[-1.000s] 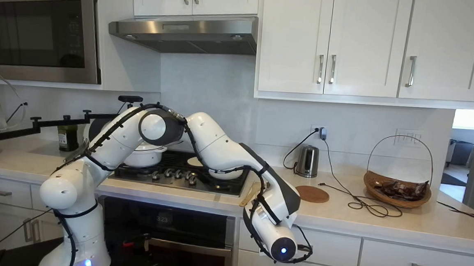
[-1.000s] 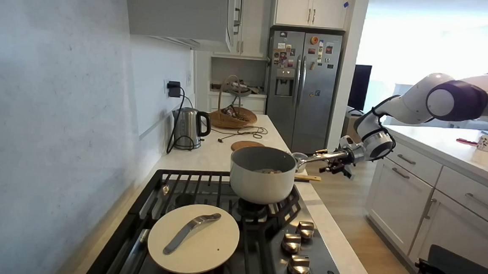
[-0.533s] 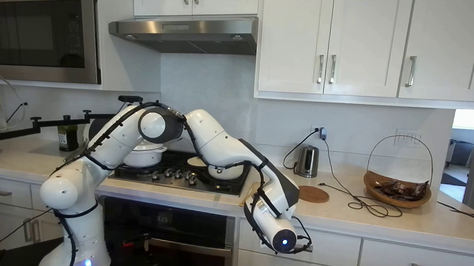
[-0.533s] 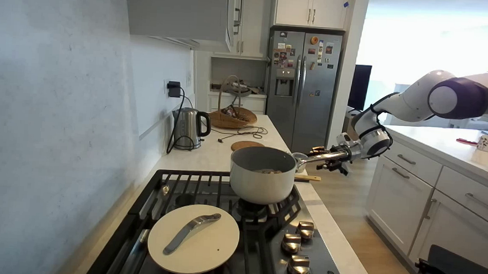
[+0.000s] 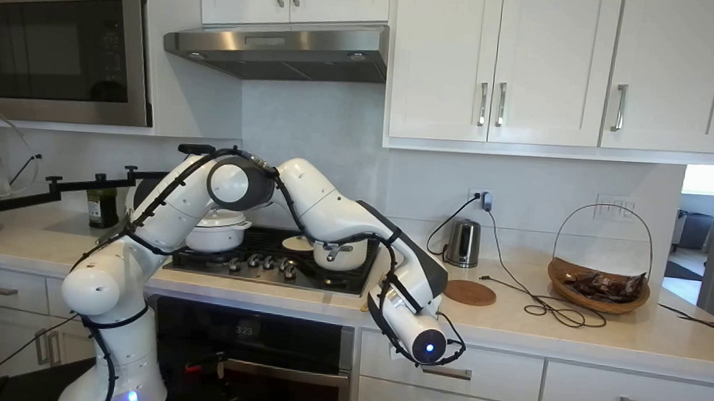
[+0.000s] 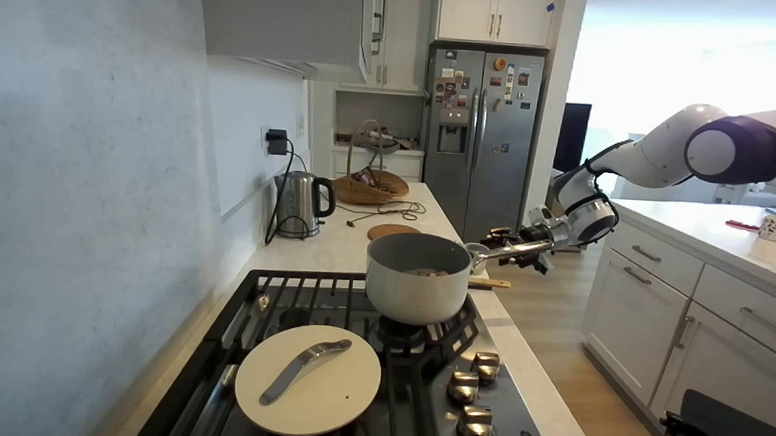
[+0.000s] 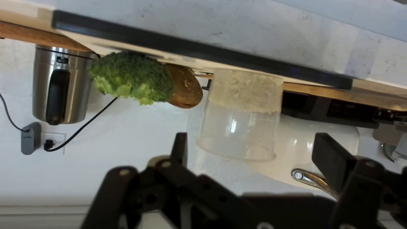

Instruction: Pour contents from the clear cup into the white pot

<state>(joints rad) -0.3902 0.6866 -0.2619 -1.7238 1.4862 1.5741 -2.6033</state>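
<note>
Here we go: we watch the gripper (image 7: 251,143) edge higher and closer, jaws wide apart, holding nothing, toward the clear cup (image 7: 241,124) mid-frame in the wrist view. Grasping looks next; pouring into the white pot (image 7: 299,141), frame right, must wait.

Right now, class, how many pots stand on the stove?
2: the lidded white pot nearer the bottle, the open white pot nearer the kettle. The arm may hide more.

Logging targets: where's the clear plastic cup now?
The cup is right of centre in the wrist view, brown rounded vegetable at its left, white round pot behind.
</note>
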